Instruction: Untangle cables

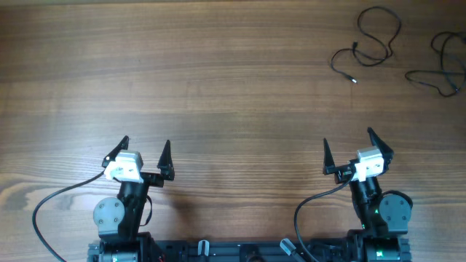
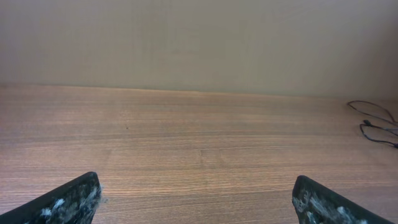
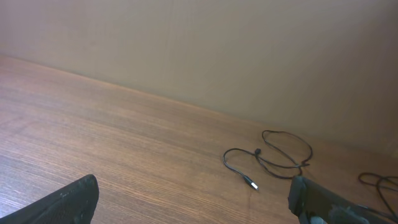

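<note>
Cables [image 1: 369, 45], two thin black cords with small plug ends, lie at the far right corner of the brown wood-grain table [image 1: 218, 73]. They look apart from each other rather than knotted together.

The looped cord [image 1: 378, 33] shows whole from overhead, its silvery tip [image 1: 354, 80] pointing back towards the arms. The second cord [image 1: 439, 75] runs off the right edge of that view, so part of it is cut off and I cannot make out its ends. In the right wrist view it [image 3: 380, 180] is cut off again at the frame edge and sits just beyond the black fingertip [image 3: 323, 199]. The left wrist view catches only a few thin strands [image 2: 376, 124] at its right border.

The right gripper [image 1: 351, 149] hangs spread wide and empty, well short of the cords, which lie ahead of it and off to its right. The left gripper [image 1: 145, 153] is likewise splayed open with nothing in it, much farther away across the table. Both wrist cameras show only the tips of their own fingers.

Nothing lies between either gripper and the cords except bare wood. A plain beige wall [image 3: 217, 50] rises behind the far table edge. Thicker black arm cables [image 1: 51, 204] curve out from the robot bases at the near edge.
</note>
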Controlling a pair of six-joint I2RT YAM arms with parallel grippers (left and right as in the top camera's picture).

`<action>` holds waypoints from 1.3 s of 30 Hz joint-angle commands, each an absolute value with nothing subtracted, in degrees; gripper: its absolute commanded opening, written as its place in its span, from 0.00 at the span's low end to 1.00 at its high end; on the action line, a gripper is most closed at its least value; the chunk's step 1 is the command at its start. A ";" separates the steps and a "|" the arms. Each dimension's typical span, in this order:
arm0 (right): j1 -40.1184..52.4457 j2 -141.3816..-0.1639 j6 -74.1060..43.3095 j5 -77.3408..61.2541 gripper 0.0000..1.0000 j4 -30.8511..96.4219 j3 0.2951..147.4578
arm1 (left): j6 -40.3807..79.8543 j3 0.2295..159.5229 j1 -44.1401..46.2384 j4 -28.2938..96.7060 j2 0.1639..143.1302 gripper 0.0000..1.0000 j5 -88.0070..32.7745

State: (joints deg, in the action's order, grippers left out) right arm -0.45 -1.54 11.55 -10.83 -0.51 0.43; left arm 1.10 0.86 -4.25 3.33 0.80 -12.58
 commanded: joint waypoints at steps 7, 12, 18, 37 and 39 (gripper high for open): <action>-0.27 -0.16 10.83 -9.69 1.00 -0.78 0.30 | 0.23 0.34 -4.62 3.16 0.54 1.00 -13.45; -0.16 -0.16 8.34 -4.40 1.00 -0.51 0.30 | 0.25 0.34 -4.62 3.16 0.54 1.00 -13.43; -0.19 -0.16 -0.16 0.03 1.00 -0.40 0.30 | 0.23 0.34 -4.62 3.16 0.54 1.00 -13.45; -0.19 -0.25 -0.16 0.03 1.00 -0.40 0.30 | 0.23 0.34 -4.62 3.16 0.54 1.00 -13.45; -0.19 -0.27 -0.16 0.03 1.00 -0.40 0.30 | 0.23 0.34 -4.62 3.16 0.54 1.00 -13.45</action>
